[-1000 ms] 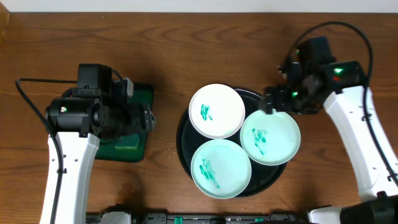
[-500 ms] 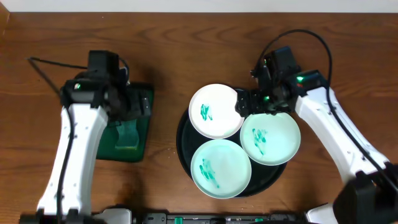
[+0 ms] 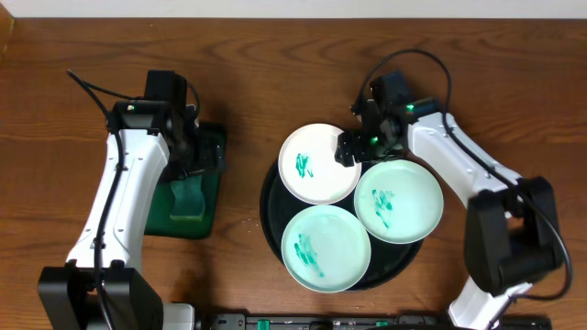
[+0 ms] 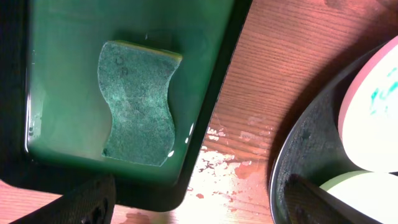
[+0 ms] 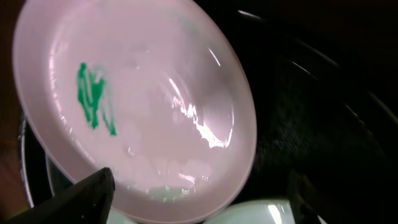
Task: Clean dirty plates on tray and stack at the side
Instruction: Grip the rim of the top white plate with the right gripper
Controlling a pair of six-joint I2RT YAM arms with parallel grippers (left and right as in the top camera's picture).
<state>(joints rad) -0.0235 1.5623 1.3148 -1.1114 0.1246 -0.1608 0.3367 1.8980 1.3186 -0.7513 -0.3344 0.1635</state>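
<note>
Three dirty plates lie on the round black tray: one at the back left, one at the right, one at the front, each with teal smears. My right gripper is open at the right edge of the back-left plate; in the right wrist view that plate fills the left and middle of the frame, its near rim between my open fingers. My left gripper is open and empty over the right edge of the green tray; the left wrist view shows its fingers astride bare wood.
A small rectangular green tray stands left of the black tray and holds a green sponge in shallow water. Wet spots lie on the wood between the two trays. The black tray's rim is close on the right.
My right gripper has moved left from the tray's right side to the back-left plate's edge. My left arm has moved slightly back and down above the green tray.
</note>
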